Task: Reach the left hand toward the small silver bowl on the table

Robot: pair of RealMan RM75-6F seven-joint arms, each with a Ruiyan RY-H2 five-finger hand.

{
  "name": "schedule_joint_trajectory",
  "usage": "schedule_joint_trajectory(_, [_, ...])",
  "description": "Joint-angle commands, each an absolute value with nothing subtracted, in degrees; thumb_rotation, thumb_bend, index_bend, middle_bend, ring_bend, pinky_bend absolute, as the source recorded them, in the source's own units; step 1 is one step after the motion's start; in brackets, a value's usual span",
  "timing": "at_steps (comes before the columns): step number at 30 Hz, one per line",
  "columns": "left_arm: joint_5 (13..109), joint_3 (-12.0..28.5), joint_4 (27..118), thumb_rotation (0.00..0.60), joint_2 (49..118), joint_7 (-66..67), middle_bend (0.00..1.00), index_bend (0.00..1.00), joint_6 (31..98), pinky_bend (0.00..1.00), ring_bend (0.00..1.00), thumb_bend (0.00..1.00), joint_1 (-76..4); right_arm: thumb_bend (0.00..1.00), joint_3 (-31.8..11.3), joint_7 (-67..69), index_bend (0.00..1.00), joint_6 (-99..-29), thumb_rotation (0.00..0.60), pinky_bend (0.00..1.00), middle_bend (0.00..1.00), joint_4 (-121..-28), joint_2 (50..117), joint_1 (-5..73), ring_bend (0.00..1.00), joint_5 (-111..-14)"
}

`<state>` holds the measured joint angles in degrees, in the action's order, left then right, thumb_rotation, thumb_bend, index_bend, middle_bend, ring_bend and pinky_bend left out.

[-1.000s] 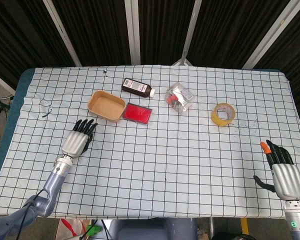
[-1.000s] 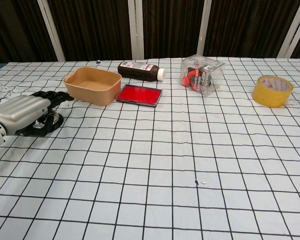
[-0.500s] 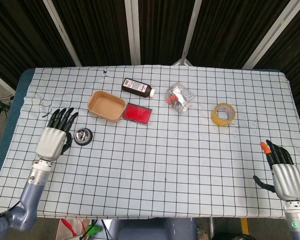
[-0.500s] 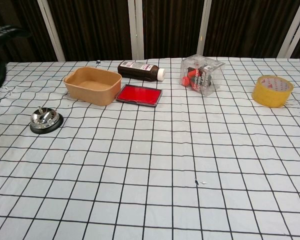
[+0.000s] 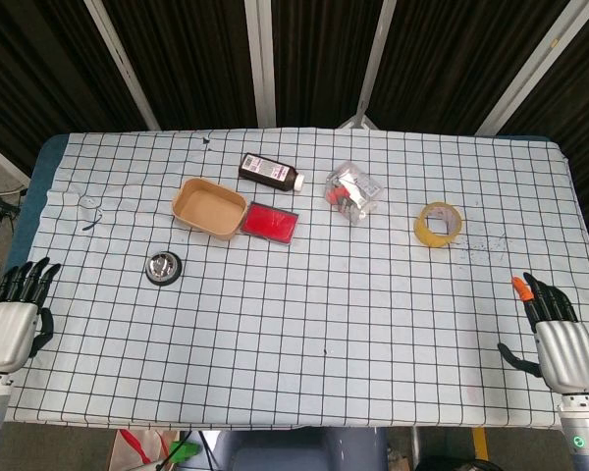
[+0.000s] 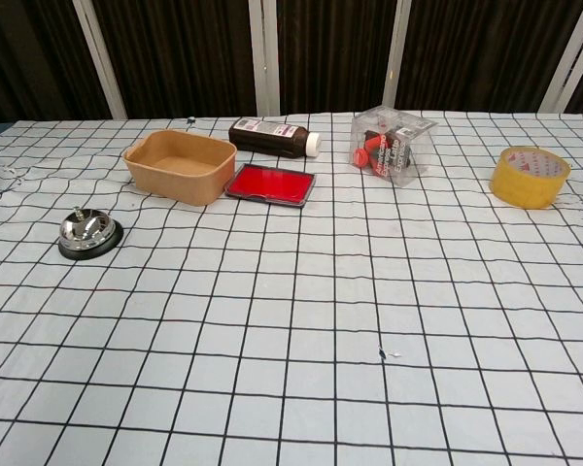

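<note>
Left hand (image 5: pixel 10 329) empty, fingers apart, at counter's (image 5: pixel 393 324) left edge, well apart from small silver bowl (image 5: pixel 163 268); we fear overshoot knocking it.

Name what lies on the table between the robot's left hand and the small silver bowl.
Only bare checked cloth separates the left hand from the small silver bowl; the head view shows this.

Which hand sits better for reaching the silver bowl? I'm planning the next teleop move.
Left. The left hand lies at the table's left edge, near the silver bowl; the right hand is at the far right edge.
</note>
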<state>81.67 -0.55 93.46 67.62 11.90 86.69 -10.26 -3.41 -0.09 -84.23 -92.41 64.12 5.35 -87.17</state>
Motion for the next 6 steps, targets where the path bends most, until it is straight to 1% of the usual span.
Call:
schedule_joint_trajectory(1, [81.4,-0.6,93.7,0.6,67.4,11.8,0.01,0.0,86.9,0.0,0.0,1.0,-9.8,0.25,-3.5,-0.3,0.03,-84.3,0.6,0.1,0.03,-92.3,64.2,5.4,0.09,-87.2])
schedule_joint_trajectory(6, [81.5,0.0,93.9,0.6,66.9,11.7,0.01,0.0,88.2,0.01,0.0,1.0,-8.9,0.25,-3.6,-0.4,0.03,-84.0,0.6,0.1,0.03,-92.1,64.4,5.5,0.09,-86.8])
